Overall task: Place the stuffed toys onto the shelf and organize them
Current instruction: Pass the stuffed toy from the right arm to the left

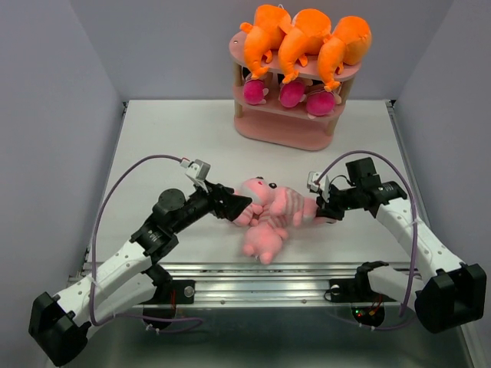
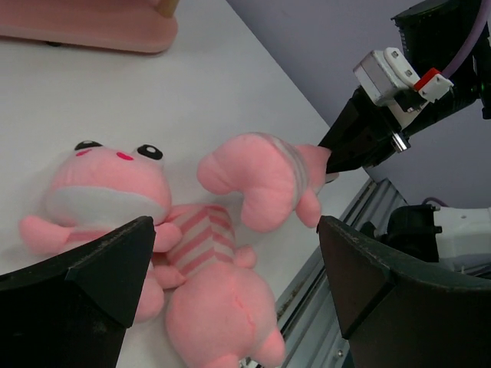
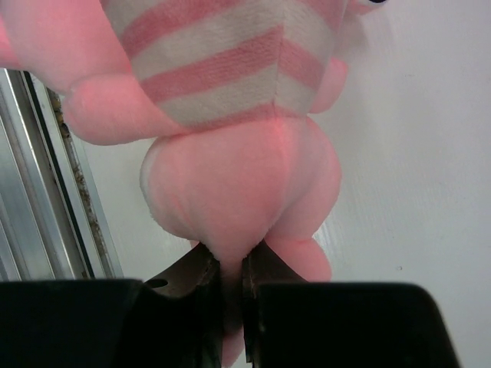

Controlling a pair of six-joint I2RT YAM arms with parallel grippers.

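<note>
From above, the shelf (image 1: 285, 132) stands at the back of the table (image 1: 169, 138), with orange monsters (image 1: 303, 38) on its top tier and dolls (image 1: 291, 93) below. Well in front of the shelf, pigs (image 1: 263, 240) lie between the wide-spread left gripper (image 1: 238, 205) and the right gripper (image 1: 324, 211).

Left wrist: two pigs crowd against a striped pig (image 2: 261, 180).

Right wrist: fingers (image 3: 265, 268) pinch its head.

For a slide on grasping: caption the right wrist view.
Right hand pinching a pink striped plush pig by a nub of its plush, the white table behind.
</note>
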